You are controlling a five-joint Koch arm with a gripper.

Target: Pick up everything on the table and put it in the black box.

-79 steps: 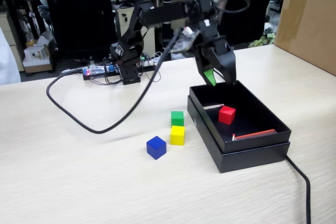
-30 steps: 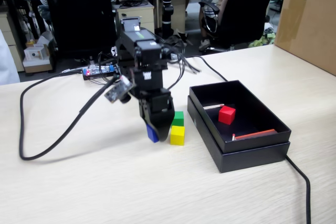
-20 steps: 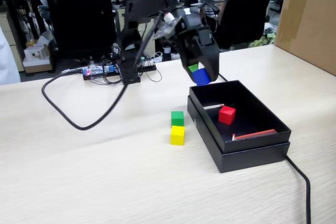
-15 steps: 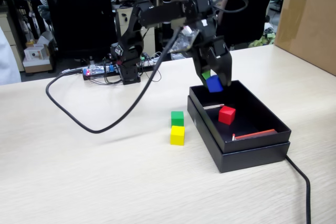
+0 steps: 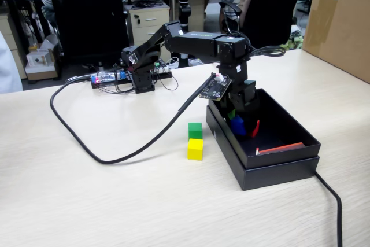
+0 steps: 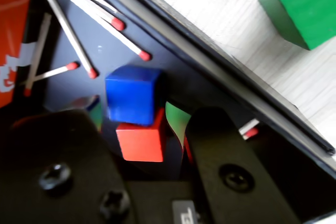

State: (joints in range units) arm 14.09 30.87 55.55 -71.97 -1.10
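Black box (image 5: 277, 169), right side of bench: blue cube (image 6: 132, 94), red cube (image 6: 142, 141), matches (image 6: 79, 51) inside. Gripper (image 6: 144, 129) inside, spread, grasping nothing. Outstanding beside the box, mid-bench: green cube (image 5: 195, 131), yellow cube (image 5: 195, 148).

The pale wood-grain bench (image 5: 87, 201) carries a black rectangular box (image 5: 277, 172), green wooden cube (image 5: 195, 130) touching yellow wooden cube (image 5: 195, 149) (just beside the box), and a black cable (image 5: 115, 157).

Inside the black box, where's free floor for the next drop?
Free: the box floor behind the gripper, out to the far wall and down to the red strip. Crowded: the corner under the gripper, with blue cube, red cube and matches. Green block and yellow block remain outside.
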